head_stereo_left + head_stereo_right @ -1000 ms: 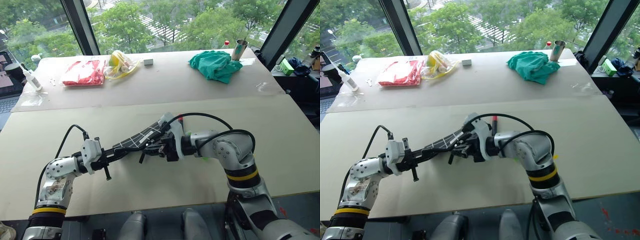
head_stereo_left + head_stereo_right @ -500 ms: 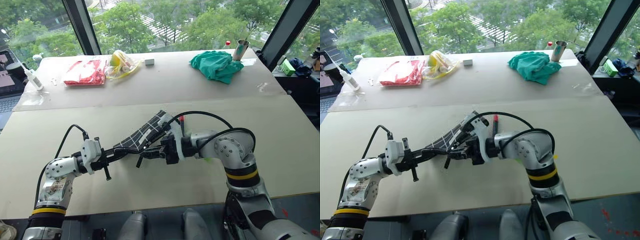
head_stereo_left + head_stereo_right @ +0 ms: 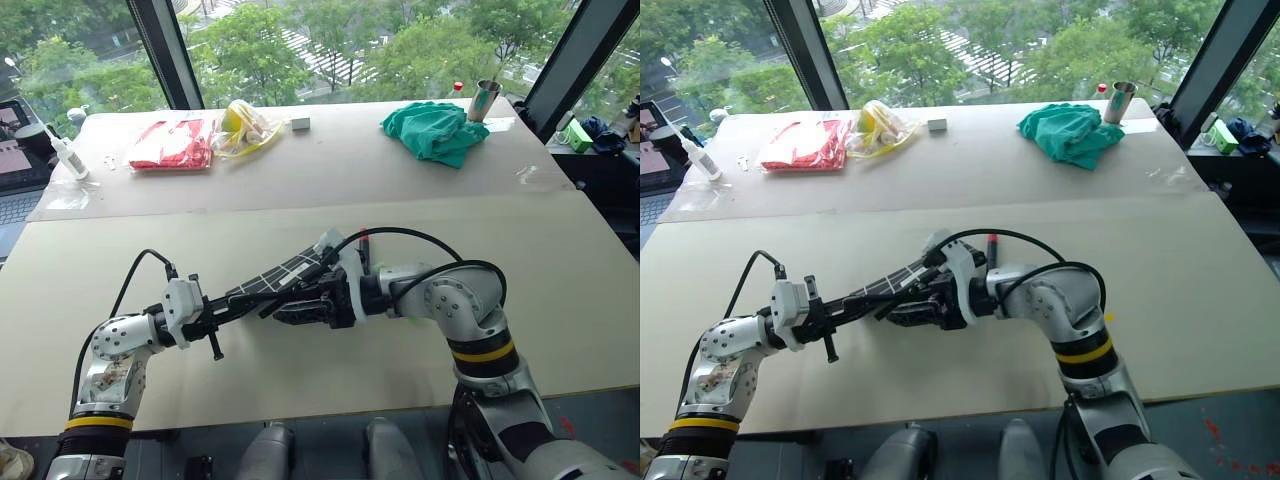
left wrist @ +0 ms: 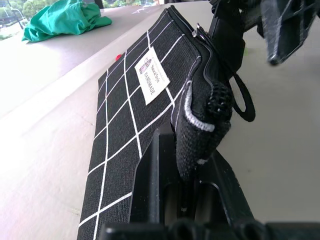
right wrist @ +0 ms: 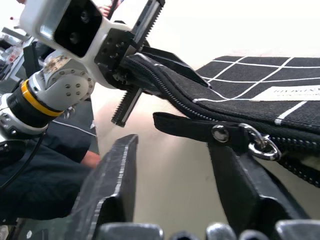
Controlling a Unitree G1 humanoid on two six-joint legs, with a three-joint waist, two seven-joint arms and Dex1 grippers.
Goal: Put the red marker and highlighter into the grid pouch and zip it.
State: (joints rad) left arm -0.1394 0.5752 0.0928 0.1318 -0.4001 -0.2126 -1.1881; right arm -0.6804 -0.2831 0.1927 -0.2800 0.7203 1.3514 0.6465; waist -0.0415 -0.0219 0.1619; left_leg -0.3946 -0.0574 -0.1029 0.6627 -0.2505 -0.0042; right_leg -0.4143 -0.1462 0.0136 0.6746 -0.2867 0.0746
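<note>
The long beige table (image 3: 560, 260) carried everything, and over its near half the two arms met around the grid pouch (image 3: 285, 275), which was held clear of the surface, slanting up and away from the robot. The left gripper (image 3: 222, 314) was pressed together on the pouch's near corner, at the end of the zipper seam, as the left wrist view showed with the fabric pinched between its fingers (image 4: 200, 175). The right gripper (image 5: 175, 195) stood spread beside the zipper edge, gripping nothing; the black pull tab (image 5: 192, 127) with its metal ring lay between its fingers without being clamped. Judging by this, the unzipping step was in hand, though whether the seam had been run fully open could not be told. The red marker (image 3: 363, 240) still showed its red end on the table just beyond the right wrist, so it was not inside the pouch. The highlighter could not be made out for certain, only a sliver of green peeping from behind the right forearm. The next move would probably call for the right fingers to close squarely on the pull tab while the left kept the corner taut, or else for the marker to be fetched.
</note>
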